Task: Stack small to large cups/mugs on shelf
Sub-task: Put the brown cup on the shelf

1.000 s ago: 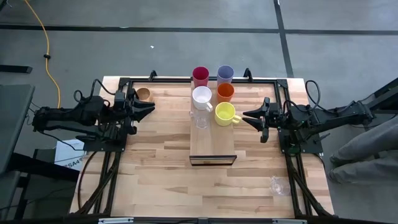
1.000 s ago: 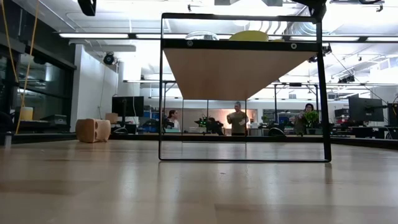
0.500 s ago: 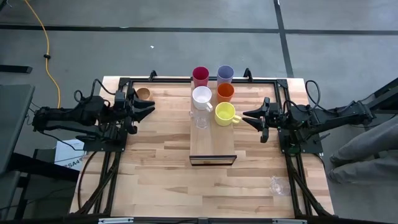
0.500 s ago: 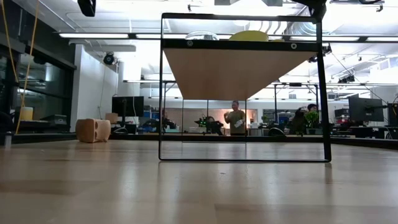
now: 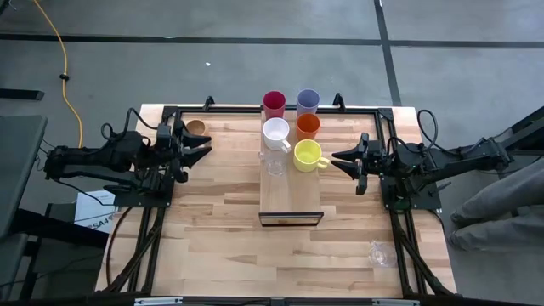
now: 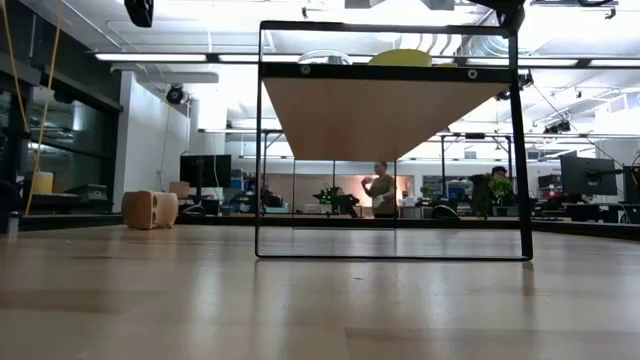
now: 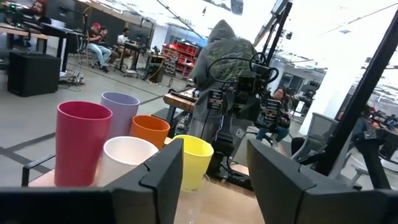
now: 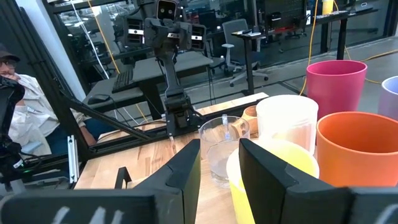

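A grey concrete floor crossed by dark seams surrounds the butcher-block tabletop, with a yellow cable trailing along it at far left. Beyond the table lies an open workshop under long ceiling strip lights, with desks, monitors, office chairs and several people far off.

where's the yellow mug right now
In the high view the yellow mug stands on the shelf, right of the clear glass and just in front of the orange tumbler, its handle toward the right gripper.
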`<action>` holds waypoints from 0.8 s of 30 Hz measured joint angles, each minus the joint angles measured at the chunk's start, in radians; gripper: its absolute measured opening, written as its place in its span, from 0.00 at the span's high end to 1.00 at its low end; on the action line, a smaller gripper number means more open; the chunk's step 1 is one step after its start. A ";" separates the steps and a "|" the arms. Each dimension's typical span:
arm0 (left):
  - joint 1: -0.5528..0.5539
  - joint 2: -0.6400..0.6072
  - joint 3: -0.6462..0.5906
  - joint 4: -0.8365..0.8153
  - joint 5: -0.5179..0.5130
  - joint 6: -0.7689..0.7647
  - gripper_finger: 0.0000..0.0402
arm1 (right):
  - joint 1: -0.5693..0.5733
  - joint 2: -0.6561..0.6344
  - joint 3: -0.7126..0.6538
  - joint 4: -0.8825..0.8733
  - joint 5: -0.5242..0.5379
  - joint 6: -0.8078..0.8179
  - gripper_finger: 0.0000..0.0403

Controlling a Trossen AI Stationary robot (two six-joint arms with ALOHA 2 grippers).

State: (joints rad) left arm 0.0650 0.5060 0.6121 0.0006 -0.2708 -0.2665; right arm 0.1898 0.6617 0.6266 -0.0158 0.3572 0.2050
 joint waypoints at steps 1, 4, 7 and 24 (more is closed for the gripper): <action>0.000 0.000 0.000 0.000 -0.002 0.000 0.58 | 0.000 0.000 0.000 0.000 0.000 0.000 0.75; -0.001 0.006 0.000 -0.008 -0.071 -0.019 0.56 | 0.000 0.000 0.000 0.000 0.000 0.001 0.75; 0.000 0.039 0.034 -0.131 -0.275 -0.155 0.55 | 0.000 0.000 0.000 0.000 0.000 0.003 0.75; 0.582 0.630 0.427 -0.954 0.043 -0.412 0.55 | 0.000 0.000 0.000 -0.002 0.018 -0.004 0.75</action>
State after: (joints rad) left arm 0.6466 1.1365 1.0394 -0.9529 -0.2274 -0.6780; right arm 0.1898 0.6613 0.6270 -0.0177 0.3748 0.2011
